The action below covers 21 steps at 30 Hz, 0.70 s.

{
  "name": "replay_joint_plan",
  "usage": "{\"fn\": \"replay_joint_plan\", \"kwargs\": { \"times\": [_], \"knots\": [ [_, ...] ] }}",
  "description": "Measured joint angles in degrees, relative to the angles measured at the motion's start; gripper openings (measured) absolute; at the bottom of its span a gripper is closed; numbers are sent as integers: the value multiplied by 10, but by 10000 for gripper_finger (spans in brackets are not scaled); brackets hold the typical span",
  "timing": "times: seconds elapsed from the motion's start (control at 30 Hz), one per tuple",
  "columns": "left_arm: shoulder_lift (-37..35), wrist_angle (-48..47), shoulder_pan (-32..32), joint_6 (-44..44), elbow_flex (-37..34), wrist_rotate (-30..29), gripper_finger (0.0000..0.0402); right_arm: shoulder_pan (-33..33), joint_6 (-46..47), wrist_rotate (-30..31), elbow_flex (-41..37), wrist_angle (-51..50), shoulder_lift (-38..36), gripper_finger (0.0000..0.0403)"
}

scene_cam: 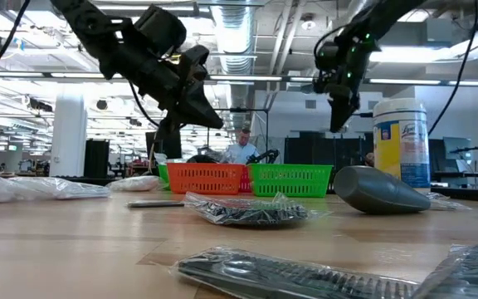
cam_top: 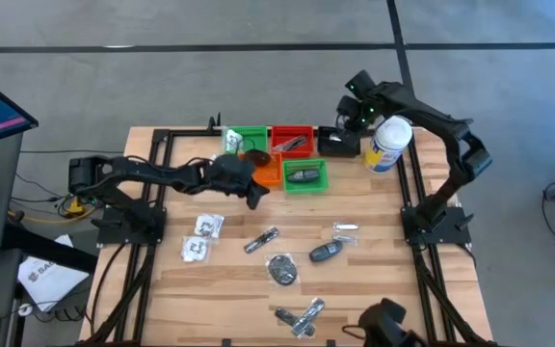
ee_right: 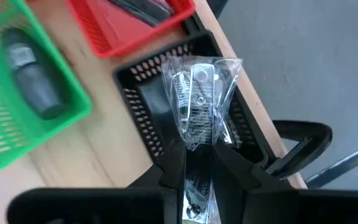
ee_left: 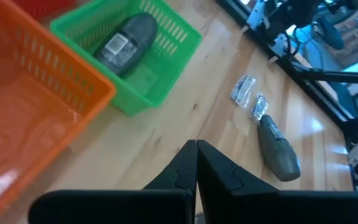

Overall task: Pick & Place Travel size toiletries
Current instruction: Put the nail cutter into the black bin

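A silvery packet (ee_right: 199, 99) hung pinched in the right gripper (ee_right: 197, 168) directly above the black tray (ee_right: 148, 106), evidently poised for dropping in, while the left gripper (ee_left: 196, 163), closed and empty, hovered beside the orange tray (ee_left: 36, 118).

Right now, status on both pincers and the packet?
Right pincer shut on silvery packet, above black tray. Left pincer shut, empty, beside orange tray. Nothing in the way.

left end effector (ee_left: 196, 163) closed | right end effector (ee_right: 197, 163) clamped, raised
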Motion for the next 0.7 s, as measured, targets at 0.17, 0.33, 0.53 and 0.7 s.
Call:
{"fn": "replay_joint_plan", "kwargs": {
  "times": [0.17, 0.33, 0.53, 0.7],
  "knots": [
    [0, 3, 44, 47, 0, 81, 0, -11, -8, 0, 6, 7, 47, 48],
    [0, 1, 74, 84, 0, 152, 0, -12, -16, 0, 54, 2, 104, 48],
    [0, -7, 91, 106, 0, 185, 0, -17, -81, -6, 130, -33, 183, 48],
    [0, -20, 107, 120, 0, 186, 0, -37, -123, -73, 159, -73, 214, 48]
  ]
}}
